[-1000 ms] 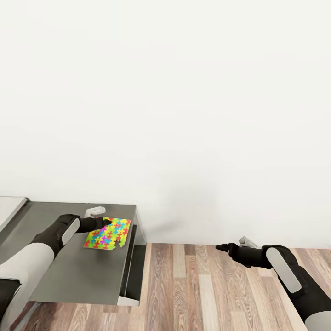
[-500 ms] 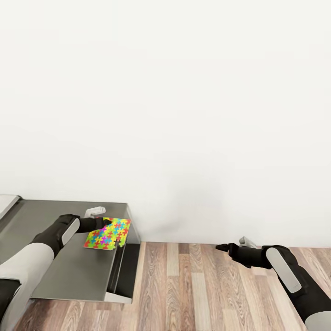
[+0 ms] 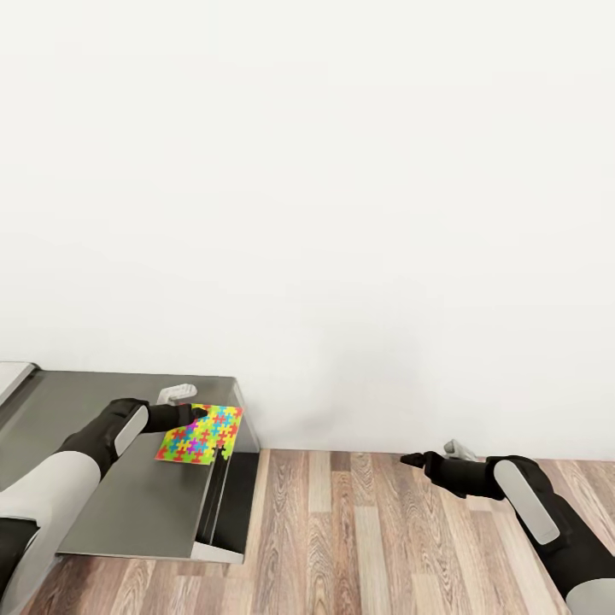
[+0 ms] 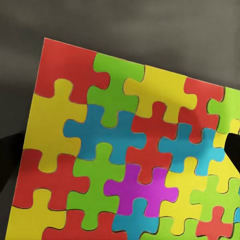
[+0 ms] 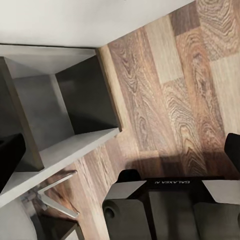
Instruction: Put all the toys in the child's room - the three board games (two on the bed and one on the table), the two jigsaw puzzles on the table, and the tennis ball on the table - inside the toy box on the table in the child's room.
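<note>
My left gripper (image 3: 198,416) is clamped on one edge of a jigsaw puzzle (image 3: 202,434), a thin sheet of yellow, red, green, blue and magenta interlocking pieces, and I hold it roughly level above the dark grey top of the table (image 3: 128,504), near that top's right-hand edge. In my left wrist view the puzzle (image 4: 125,160) is close up, with the dark tabletop (image 4: 150,30) beyond it. My right gripper (image 3: 410,459) hangs well apart from the table, out over the wood plank floor (image 3: 359,530), its dark fingertips spread wide apart with nothing between them. My right wrist view looks down on the floor (image 5: 190,85) and the table's open grey end (image 5: 65,110). Farthest off stands a plain white wall (image 3: 342,213).
</note>
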Controlling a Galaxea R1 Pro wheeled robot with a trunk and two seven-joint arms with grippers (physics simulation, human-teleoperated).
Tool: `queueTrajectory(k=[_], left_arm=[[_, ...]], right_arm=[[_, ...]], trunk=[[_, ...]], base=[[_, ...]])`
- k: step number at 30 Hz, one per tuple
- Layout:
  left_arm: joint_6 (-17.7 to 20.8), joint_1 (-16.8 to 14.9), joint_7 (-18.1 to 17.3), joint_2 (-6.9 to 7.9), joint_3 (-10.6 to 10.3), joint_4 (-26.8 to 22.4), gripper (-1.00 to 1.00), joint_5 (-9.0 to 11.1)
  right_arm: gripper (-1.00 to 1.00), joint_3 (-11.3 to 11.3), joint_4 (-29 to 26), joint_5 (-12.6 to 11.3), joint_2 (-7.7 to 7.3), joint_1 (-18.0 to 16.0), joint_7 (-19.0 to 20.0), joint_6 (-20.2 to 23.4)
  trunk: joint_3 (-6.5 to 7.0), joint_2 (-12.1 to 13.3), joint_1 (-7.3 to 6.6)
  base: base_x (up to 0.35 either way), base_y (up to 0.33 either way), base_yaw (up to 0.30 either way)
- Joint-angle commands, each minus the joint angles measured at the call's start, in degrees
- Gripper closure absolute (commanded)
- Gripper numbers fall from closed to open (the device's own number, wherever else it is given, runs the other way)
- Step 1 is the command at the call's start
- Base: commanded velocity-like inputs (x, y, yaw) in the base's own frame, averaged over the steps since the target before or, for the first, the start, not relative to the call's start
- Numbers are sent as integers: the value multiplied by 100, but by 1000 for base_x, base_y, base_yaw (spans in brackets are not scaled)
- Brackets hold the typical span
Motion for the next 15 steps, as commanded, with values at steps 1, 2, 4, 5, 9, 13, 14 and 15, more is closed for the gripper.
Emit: queueTrajectory(k=[1,2,4,5,9,13,14,15], left_arm=[[16,2,-18,4,-50,56,-100,-17],[16,2,-18,3,-50,56,-100,-17],[16,2,-21,5,-50,56,-100,-17],[16,2,-23,6,-50,56,-100,-17],[16,2,-26,4,-50,56,-100,-17],[16,2,-26,6,-50,56,-100,-17],[16,2,-26,8,-50,56,-100,-17],[16,2,-28,9,-50,56,-100,-17]], right_arm=[[-100,10,-1,37,-2,-4,27,5],[-100,12,2,40,-1,-4,28,0],[-100,33,8,48,2,-4,23,-17],[-100,38,14,51,2,-4,23,-21],[-100,40,21,52,3,-4,22,-25],[-100,38,21,52,3,-4,21,-26],[-100,38,22,52,3,-4,21,-27],[-100,40,22,52,3,-4,21,-27]], trunk=[[-11,-8,4],[-11,-8,4],[-11,-8,4],[-11,-8,4],[-11,-8,4],[-11,-8,4],[-11,-8,4],[-11,-8,4]], base=[[0,0,0],[0,0,0],[0,0,0],[0,0,0],[0,-8,0],[0,-105,0],[0,-80,0],[0,-51,0]])
